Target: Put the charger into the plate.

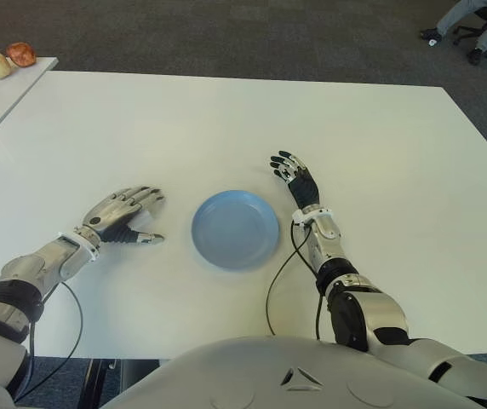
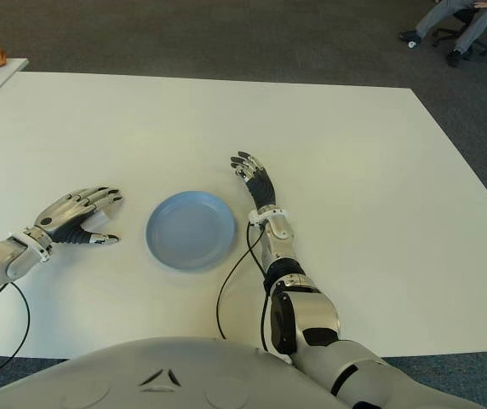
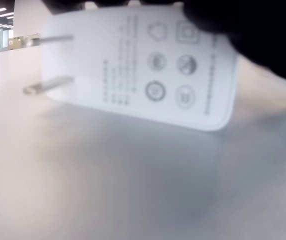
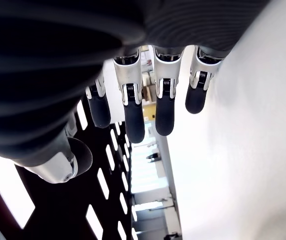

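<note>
Where the left wrist view looks in under the left hand (image 1: 124, 215), the charger (image 3: 138, 70) fills the picture: a white block with rounded corners, grey printed symbols and small text on its face, and two metal prongs sticking out sideways just above the white table (image 1: 226, 119). Dark parts of the hand overlap its top edge, but the open fingers do not hold it, and the eye views hide it under the hand. That hand sits left of the blue plate (image 1: 236, 228), near it but apart, with bare table between. Right of the plate, just beside its rim, the right hand (image 1: 293, 175) has its fingers partly curled and holds nothing. Wide bare tabletop lies beyond the plate.
</note>
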`<action>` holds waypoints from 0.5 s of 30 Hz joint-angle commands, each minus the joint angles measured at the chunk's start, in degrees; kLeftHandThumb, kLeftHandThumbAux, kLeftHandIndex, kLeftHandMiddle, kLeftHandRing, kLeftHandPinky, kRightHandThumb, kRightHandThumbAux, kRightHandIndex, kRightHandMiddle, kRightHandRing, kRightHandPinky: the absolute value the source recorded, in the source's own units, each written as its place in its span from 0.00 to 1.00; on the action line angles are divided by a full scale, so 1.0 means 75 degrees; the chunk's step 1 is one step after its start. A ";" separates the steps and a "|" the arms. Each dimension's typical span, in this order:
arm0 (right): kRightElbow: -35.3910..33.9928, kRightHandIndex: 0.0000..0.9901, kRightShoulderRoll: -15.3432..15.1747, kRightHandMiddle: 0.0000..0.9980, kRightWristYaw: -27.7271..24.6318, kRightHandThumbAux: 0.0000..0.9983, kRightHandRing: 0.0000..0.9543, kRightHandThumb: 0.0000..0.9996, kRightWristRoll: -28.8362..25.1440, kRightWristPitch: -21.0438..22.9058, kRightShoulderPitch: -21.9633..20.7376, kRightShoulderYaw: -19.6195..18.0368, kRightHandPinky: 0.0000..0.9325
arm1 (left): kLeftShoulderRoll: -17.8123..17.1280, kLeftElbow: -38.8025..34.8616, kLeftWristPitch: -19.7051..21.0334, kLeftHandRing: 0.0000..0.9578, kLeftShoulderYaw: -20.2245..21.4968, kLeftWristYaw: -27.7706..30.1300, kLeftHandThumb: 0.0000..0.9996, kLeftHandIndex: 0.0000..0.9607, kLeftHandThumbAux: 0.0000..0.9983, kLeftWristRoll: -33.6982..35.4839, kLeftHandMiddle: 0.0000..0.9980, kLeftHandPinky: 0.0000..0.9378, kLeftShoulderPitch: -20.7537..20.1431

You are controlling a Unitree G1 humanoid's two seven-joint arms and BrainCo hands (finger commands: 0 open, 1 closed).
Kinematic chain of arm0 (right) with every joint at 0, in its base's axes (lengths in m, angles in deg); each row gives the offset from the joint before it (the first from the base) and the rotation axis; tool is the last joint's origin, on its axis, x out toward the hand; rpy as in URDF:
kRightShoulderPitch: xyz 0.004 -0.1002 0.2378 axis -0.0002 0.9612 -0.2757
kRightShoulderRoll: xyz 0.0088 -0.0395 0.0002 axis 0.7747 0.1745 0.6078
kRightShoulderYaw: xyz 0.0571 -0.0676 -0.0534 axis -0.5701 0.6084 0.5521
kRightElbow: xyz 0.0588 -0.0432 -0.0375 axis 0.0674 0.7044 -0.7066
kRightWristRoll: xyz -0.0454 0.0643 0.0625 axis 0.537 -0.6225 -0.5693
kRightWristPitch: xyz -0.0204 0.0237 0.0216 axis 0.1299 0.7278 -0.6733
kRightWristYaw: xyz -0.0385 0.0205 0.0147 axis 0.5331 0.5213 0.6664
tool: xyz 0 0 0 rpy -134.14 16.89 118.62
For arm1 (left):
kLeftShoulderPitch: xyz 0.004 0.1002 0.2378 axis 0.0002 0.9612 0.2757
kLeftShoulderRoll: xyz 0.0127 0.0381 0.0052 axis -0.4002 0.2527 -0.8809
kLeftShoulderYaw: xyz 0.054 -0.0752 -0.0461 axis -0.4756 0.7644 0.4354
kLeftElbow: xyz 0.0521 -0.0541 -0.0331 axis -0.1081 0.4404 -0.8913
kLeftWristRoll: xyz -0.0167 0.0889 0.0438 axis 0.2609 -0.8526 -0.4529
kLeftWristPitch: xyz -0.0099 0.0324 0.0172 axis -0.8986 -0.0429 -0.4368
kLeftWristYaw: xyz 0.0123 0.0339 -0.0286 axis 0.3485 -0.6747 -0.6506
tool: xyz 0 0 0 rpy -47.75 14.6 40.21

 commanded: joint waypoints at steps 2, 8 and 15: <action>0.0313 0.19 -0.0076 0.27 0.0006 0.60 0.21 0.00 -0.0085 0.0336 0.0653 -0.0070 0.13 | 0.0071 0.0520 0.0190 0.00 -0.0466 -0.0027 0.23 0.00 0.26 -0.0345 0.00 0.00 -0.0045; 0.0272 0.20 -0.0090 0.28 -0.0021 0.59 0.21 0.00 -0.0091 0.0360 0.0674 -0.0069 0.12 | 0.0087 0.0777 0.0196 0.00 -0.0670 -0.0138 0.24 0.00 0.27 -0.0260 0.00 0.00 -0.0196; 0.0257 0.21 -0.0121 0.29 -0.0021 0.58 0.22 0.00 -0.0069 0.0414 0.0673 -0.0053 0.12 | 0.0122 0.0916 0.0159 0.00 -0.0772 -0.0169 0.24 0.00 0.28 -0.0154 0.00 0.00 -0.0266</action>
